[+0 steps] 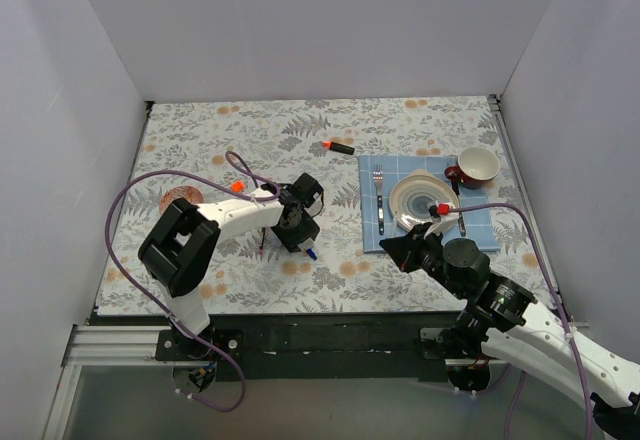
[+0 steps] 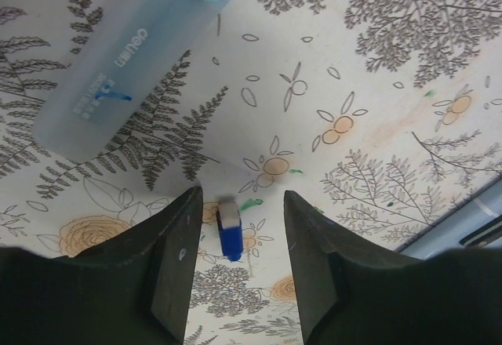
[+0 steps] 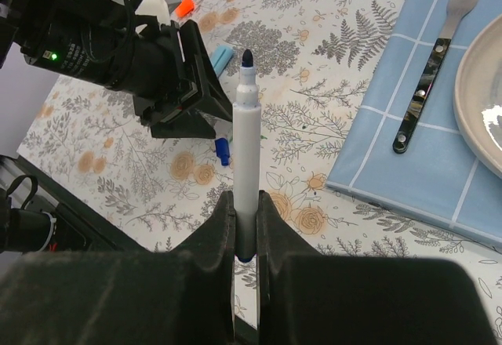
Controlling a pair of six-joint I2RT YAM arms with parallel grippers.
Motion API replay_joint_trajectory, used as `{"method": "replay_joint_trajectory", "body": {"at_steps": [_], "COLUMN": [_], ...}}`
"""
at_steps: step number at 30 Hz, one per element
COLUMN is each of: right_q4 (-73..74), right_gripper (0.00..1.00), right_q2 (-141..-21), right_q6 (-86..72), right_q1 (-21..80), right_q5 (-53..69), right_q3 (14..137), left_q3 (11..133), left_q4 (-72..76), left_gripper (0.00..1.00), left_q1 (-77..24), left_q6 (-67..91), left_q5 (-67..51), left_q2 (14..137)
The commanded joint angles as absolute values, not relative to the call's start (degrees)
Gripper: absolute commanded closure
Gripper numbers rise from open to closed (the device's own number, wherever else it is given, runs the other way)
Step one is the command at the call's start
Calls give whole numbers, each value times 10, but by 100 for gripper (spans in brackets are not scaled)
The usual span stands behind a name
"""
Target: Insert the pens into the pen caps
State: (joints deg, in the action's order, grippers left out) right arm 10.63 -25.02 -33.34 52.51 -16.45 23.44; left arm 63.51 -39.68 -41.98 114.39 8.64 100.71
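My left gripper (image 2: 239, 204) is open and points down at the table. A small dark blue pen cap (image 2: 228, 231) lies between its fingers, nearer the left one and not touching either. The cap also shows in the top view (image 1: 311, 254), just below the left gripper (image 1: 303, 243). A chunky light-blue marker (image 2: 118, 55) lies just beyond it. My right gripper (image 3: 245, 212) is shut on a thin white pen (image 3: 245, 141), dark tip pointing away towards the back of the table. A black marker with an orange-red end (image 1: 340, 147) lies mid-table.
A blue placemat (image 1: 372, 230) on the right carries a silver fork (image 1: 379, 200), a plate (image 1: 400, 205) and a red cup (image 1: 478, 165). A round coaster (image 1: 182, 198) lies at the left. White walls close off three sides.
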Motion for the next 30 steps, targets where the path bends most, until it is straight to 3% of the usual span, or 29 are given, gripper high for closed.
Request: {"method": "replay_joint_trajectory", "body": {"at_steps": [1,7,19,23,30], "right_q4": [103,99,112,115,108], "right_gripper": [99,99,99,99,99], "right_q2": [-242,-248,-233,-238,-242], "right_q6": [-326,-328,-330,-331,-335], "right_q1": [524,525,525,525,524], "right_q5": [-178,-174,-175,-170,-156], "right_q3": [241,241,243,243,238], "left_q3": [656,717,719,721,707], "left_q4": [-459,-546,-545,-541,-520], "left_gripper": [55,57,65,72,98], "left_q1": [-425,-444,-447,-447,-447], "left_q6": [1500,1498,1494,1484,1466], "left_q5": [104,97,81,85,84], "left_q2": [998,1041,1072,1085,1088]}}
